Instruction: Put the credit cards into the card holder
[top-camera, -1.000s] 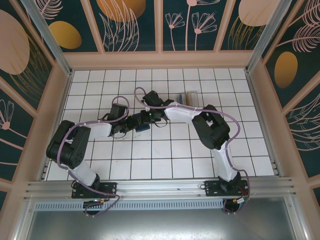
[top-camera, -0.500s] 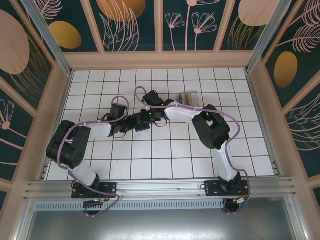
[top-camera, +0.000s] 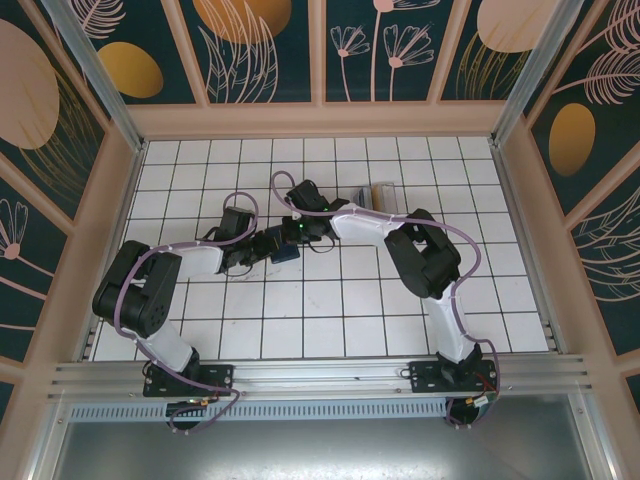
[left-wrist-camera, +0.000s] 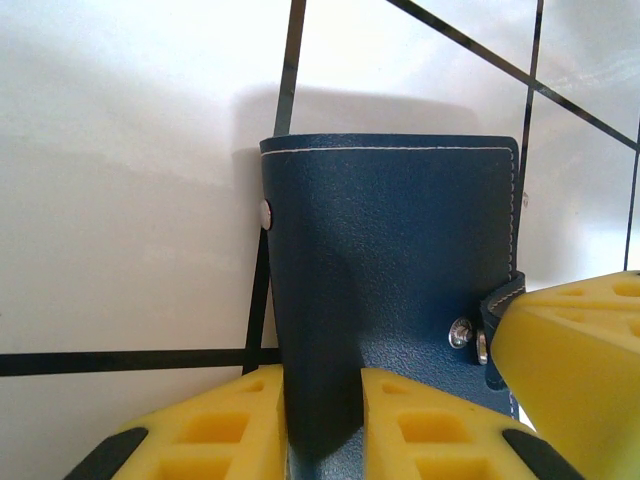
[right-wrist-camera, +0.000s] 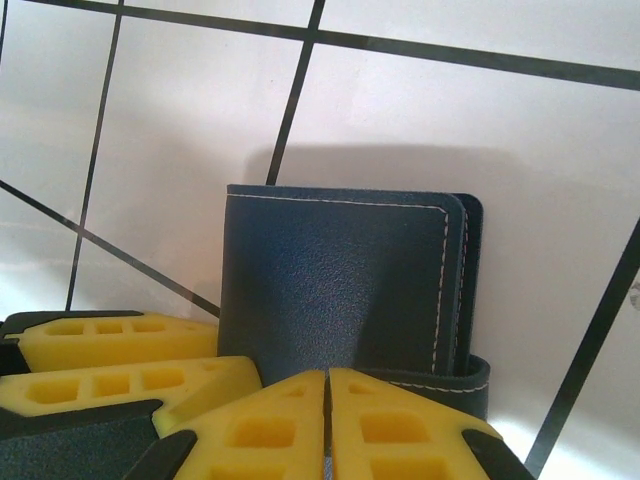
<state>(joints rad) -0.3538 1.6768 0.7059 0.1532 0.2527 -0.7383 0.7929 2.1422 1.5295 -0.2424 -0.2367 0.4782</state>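
Observation:
The card holder (left-wrist-camera: 390, 260) is a dark navy wallet, folded shut, standing over the white tiles where the two arms meet (top-camera: 285, 253). My left gripper (left-wrist-camera: 322, 375) is shut on its lower edge, with a dark fold of the wallet between the yellow pads. My right gripper (right-wrist-camera: 327, 372) is shut, its pads pressed together on the wallet's snap strap (right-wrist-camera: 440, 385). In the left wrist view the strap (left-wrist-camera: 500, 300) runs into a right finger (left-wrist-camera: 575, 350). The credit cards show as a small pale stack (top-camera: 380, 190) at the back, too small to tell apart.
A clear plastic tray (top-camera: 372, 196) sits behind the right forearm, a few tiles from the wallet. Wooden walls ring the tiled table (top-camera: 330, 320). The arms' bases stand on the metal rail (top-camera: 320, 375) at the near edge.

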